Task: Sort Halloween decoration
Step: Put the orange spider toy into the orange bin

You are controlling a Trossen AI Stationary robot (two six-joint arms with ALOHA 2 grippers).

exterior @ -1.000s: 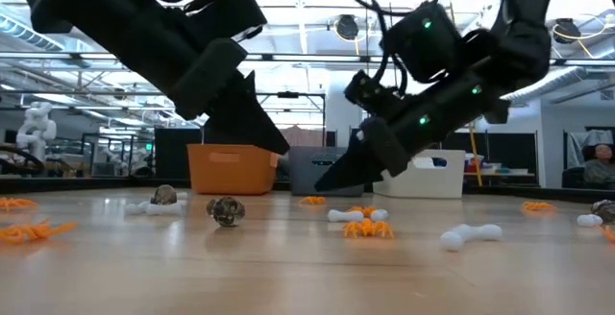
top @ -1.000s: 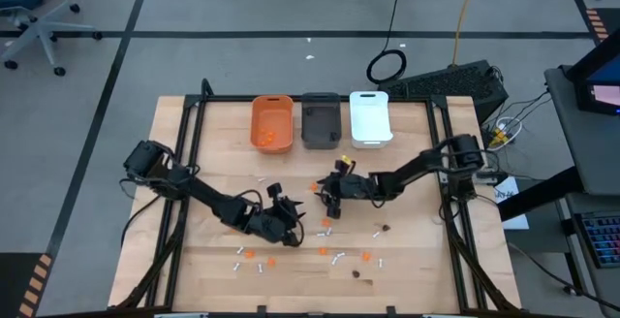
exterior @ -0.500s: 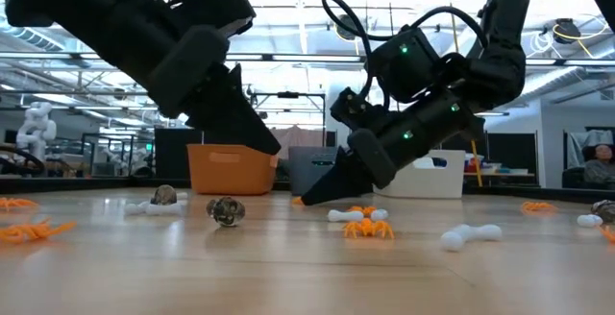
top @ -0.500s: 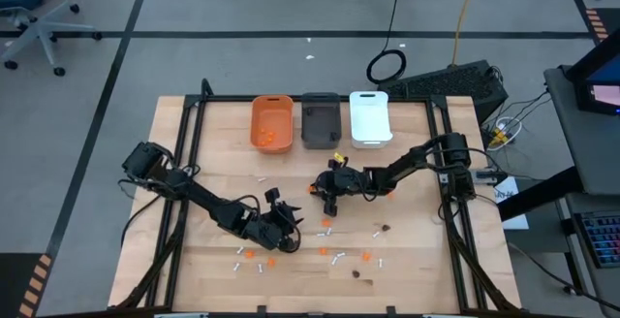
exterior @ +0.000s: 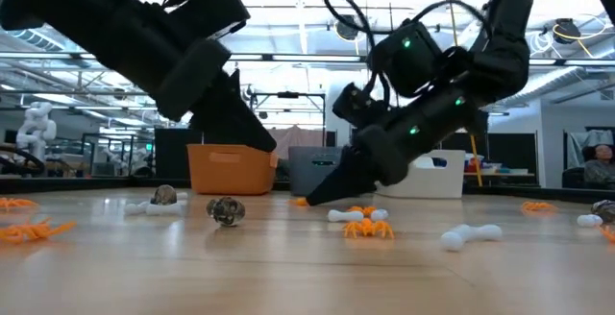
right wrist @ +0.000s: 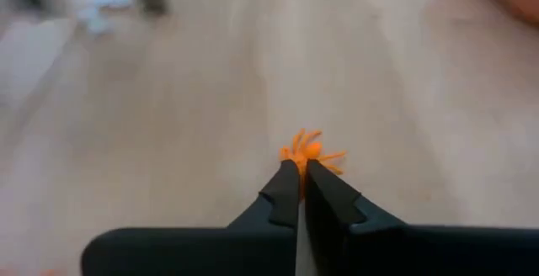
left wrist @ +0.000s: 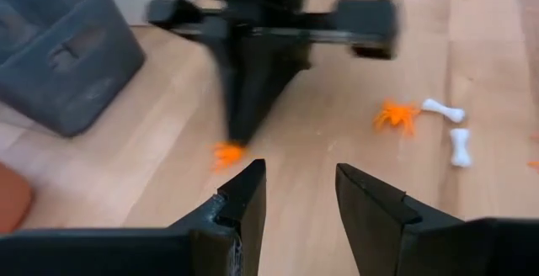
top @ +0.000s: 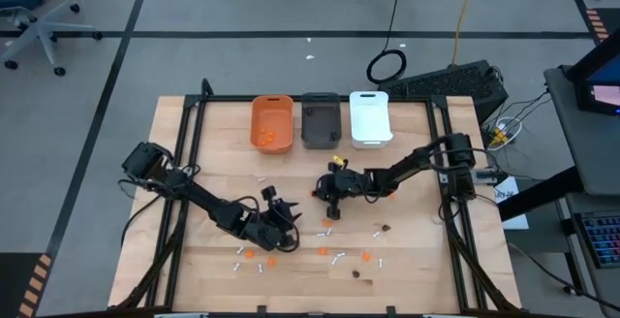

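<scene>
Right gripper point(right wrist: 301, 193) sits at mid-table with fingertips pressed together at an orange spider point(right wrist: 308, 151); the spider lies on the wood right at the tips, whether pinched I cannot tell. Left gripper point(left wrist: 299, 193) hovers just nearer the front edge, fingers partly apart, holding nothing (it faces the right one). Other orange spiders point(exterior: 367, 227), white bones point(exterior: 469, 234) and dark lumps point(exterior: 227, 210) lie scattered toward the table's point(top: 417, 274) front edge. Orange bin point(top: 272, 122), dark grey bin point(top: 321, 119) and white bin point(top: 369, 117) line the back edge.
</scene>
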